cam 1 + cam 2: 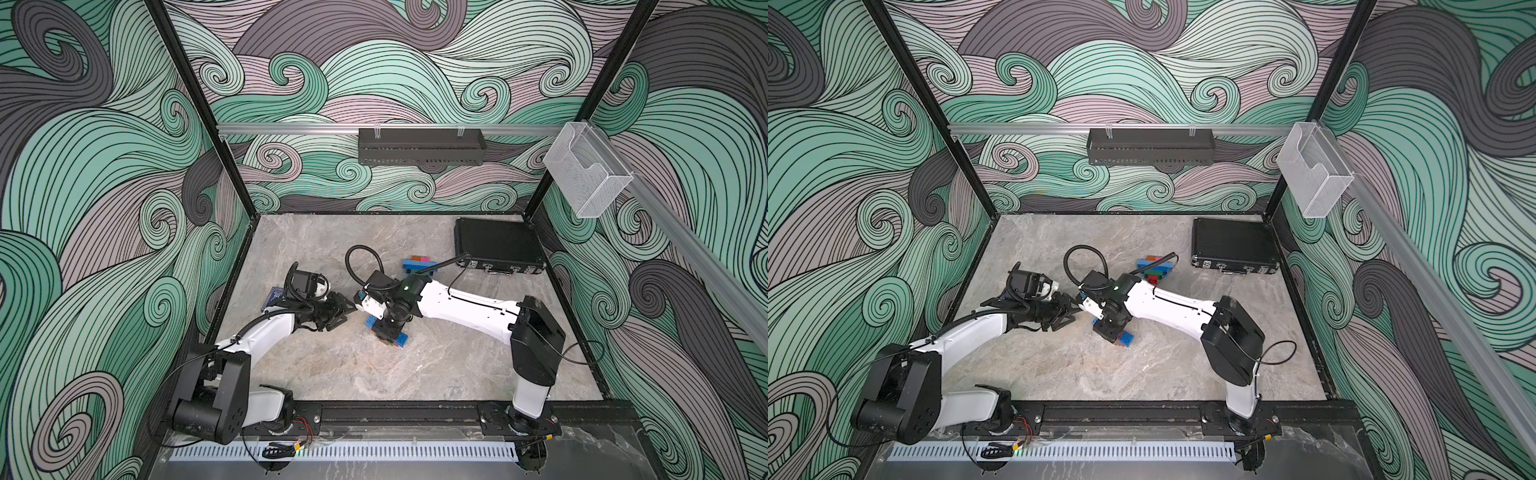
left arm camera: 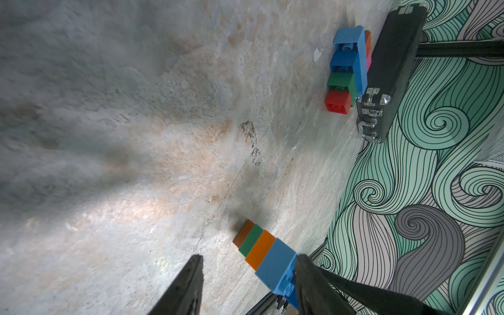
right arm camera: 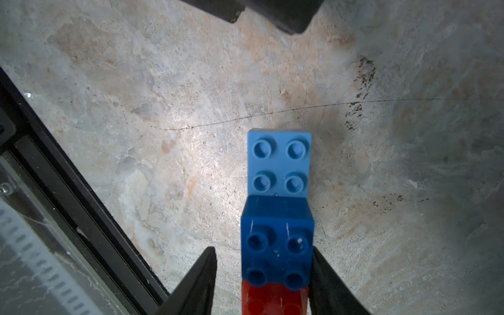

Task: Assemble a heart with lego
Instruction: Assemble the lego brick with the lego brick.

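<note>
We start close in, well apart from the black case (image 1: 496, 245). The right gripper (image 3: 261, 249) points down over the near lego stack (image 1: 1125, 338). Its two black fingers stand partly spread. One finger (image 3: 317, 272) touches the dark blue brick (image 3: 276, 245), but the other has a gap beside it, so it grips nothing.

The stack lies on the grey, stone-look table (image 3: 136, 109) with its round bumps facing up. We see a red brick (image 3: 272, 298), the dark blue one, then a lower light blue brick (image 3: 279, 163), all smooth and shiny. In both top views its long way runs more sideways to the case than toward it.

The left gripper (image 2: 248, 257) comes in low from the side away from the case. Its fingers are spread too and hold nothing. From there the stack's flat side shows bands of orange, green, orange and light blue.

Farther off, near the case, the far lego stack (image 1: 419, 266) lies flat. Its long light blue brick (image 2: 361, 60) points at the case. Shorter dark blue and green rows follow. A red tip brick (image 2: 338, 102) points the way the case's shiny latches (image 2: 372, 101) face.
</note>
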Controlling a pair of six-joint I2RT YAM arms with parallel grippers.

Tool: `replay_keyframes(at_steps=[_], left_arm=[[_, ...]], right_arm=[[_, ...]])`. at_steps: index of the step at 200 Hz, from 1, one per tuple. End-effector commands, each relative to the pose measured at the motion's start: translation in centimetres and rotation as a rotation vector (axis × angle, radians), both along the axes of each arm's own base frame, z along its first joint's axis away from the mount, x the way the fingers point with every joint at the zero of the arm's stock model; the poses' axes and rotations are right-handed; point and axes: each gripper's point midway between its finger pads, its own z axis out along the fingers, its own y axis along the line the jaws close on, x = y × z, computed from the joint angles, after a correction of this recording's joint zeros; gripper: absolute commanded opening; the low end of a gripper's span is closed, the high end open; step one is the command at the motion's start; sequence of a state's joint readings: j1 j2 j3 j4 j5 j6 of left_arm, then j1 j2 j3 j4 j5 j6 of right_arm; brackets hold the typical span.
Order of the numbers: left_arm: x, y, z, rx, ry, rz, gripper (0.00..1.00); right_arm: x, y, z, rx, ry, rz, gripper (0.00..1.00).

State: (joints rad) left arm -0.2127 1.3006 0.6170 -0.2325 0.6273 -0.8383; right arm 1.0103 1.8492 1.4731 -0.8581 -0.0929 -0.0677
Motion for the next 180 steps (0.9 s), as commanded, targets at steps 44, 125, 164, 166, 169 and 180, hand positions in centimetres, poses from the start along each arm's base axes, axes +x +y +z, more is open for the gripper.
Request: replay_keyframes(at_steps=[44, 125, 164, 166, 169, 180], left_arm=[[0.2, 0.1, 1.1, 0.023, -0.031, -0.013, 0.55], [0.0, 0.4, 0.2, 0.045, -0.005, -0.003, 0.55], [0.3, 0.4, 0.1, 0.047, 0.001, -0.005, 0.55], [0.3, 0.4, 0.0, 0.048, 0.002, -0.005, 0.54], [0.3, 0.4, 0.0, 0.048, 0.003, -0.005, 0.54], [0.4, 0.4, 0.0, 0.049, 0.003, -0.004, 0.54]], right_arm=[[0.1, -0.4, -0.1, 0.021, 0.021, 0.009, 0.59], [0.6, -0.8, -1.3, 0.02, 0.025, 0.008, 0.47], [0.6, -1.0, -1.9, 0.017, 0.036, 0.004, 0.4], [0.6, -1.0, -1.9, 0.019, 0.036, 0.004, 0.4], [0.7, -1.0, -1.8, 0.021, 0.036, 0.004, 0.4], [0.7, -0.9, -1.6, 0.033, 0.034, 0.007, 0.4]])
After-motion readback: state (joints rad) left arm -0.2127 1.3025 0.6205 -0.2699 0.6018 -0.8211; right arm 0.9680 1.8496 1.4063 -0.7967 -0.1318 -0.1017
